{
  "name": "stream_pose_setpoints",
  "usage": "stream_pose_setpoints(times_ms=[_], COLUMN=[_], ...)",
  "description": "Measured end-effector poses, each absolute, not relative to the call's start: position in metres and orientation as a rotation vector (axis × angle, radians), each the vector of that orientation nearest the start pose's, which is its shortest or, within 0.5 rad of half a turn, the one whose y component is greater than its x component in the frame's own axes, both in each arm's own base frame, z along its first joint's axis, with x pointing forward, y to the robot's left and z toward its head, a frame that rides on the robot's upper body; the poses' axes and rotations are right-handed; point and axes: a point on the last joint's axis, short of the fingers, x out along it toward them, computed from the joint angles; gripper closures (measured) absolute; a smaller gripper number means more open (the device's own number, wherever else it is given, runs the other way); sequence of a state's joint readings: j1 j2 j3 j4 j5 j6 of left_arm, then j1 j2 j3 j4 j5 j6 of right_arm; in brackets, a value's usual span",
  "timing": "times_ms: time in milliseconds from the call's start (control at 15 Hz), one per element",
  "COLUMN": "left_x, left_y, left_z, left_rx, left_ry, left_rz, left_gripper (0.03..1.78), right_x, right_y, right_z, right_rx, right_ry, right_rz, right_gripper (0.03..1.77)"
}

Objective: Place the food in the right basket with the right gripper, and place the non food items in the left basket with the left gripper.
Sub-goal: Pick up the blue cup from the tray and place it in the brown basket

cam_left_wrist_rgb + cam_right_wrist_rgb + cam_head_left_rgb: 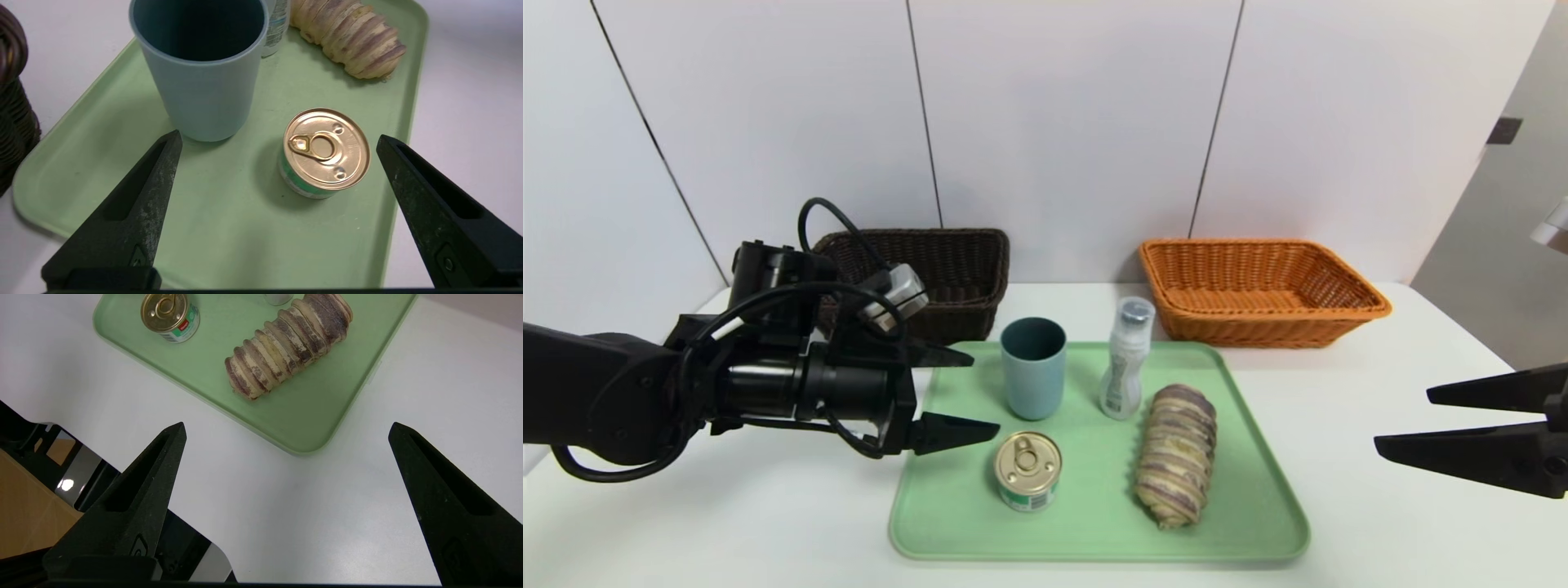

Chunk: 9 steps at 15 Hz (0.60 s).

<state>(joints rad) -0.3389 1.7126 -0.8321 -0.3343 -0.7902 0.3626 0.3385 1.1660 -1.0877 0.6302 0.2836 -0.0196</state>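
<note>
On the green tray [1250,506] stand a blue-grey cup [1032,377], a small white bottle [1127,359] with a clear cap, a gold-lidded tin can [1027,470] and a long swirled bread roll [1178,453]. My left gripper [985,392] hovers open over the tray's left edge, just left of the cup and the can. The left wrist view has the cup [200,69] and can [325,153] ahead of its spread fingers [139,196]. Open and empty, my right gripper [1401,419] hangs at the right edge over bare table. The dark brown left basket [947,269] and orange right basket [1258,290] sit at the back.
The white table [1380,523] ends at a white panelled wall behind the baskets. In the right wrist view the table's front corner [212,555] and dark robot base lie below the right gripper [286,428], with the tray corner [306,445] ahead.
</note>
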Motion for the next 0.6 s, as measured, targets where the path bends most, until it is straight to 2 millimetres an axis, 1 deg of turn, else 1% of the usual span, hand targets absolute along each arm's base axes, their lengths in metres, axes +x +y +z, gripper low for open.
stream_pose_setpoints(times_ms=[200, 467, 600], left_x=[0.282, 0.299, 0.305], left_y=[-0.114, -0.120, -0.122], left_z=[0.154, 0.144, 0.138], left_rx=[0.183, 0.190, 0.182], left_ry=[0.359, 0.303, 0.314], left_rz=[-1.176, -1.166, -1.165], left_gripper=[0.12, 0.12, 0.12], right_x=[0.129, 0.128, 0.128], right_y=[0.052, 0.052, 0.052], right_z=[0.271, 0.273, 0.273], right_rx=[-0.039, -0.040, -0.039], right_ry=[0.712, 0.706, 0.703], right_rz=[0.603, 0.602, 0.602], right_gripper=[0.09, 0.09, 0.09])
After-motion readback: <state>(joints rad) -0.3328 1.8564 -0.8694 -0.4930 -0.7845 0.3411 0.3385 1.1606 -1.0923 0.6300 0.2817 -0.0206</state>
